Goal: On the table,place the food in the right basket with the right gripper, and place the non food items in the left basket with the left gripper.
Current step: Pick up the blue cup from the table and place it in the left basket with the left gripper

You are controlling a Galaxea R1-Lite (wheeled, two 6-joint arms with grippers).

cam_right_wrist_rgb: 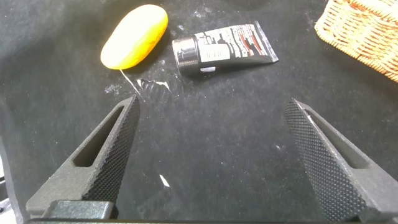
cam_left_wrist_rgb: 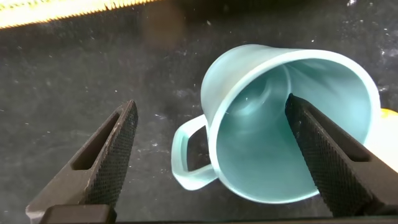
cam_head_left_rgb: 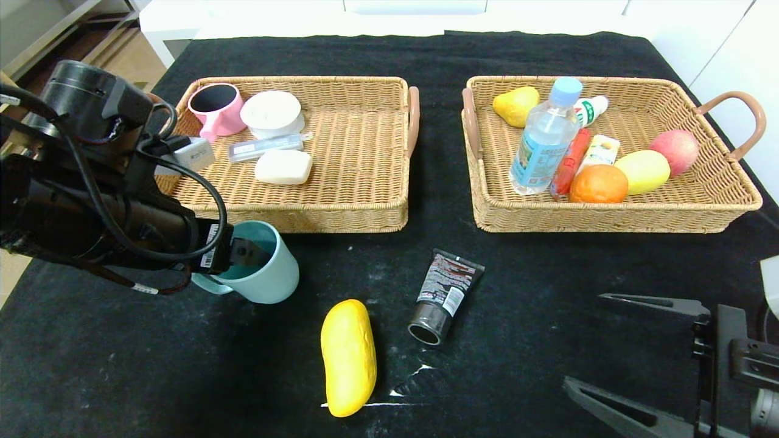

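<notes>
A teal mug stands on the black table in front of the left basket. My left gripper is open at the mug: in the left wrist view one finger is inside the mug and the other is outside, beyond its handle. A yellow mango and a black tube lie on the table at front centre. My right gripper is open and empty at the front right; its view shows the mango and the tube ahead of it.
The left basket holds a pink mug, a white round tub, a clear case and a white soap. The right basket holds a water bottle, an orange, an apple and other food.
</notes>
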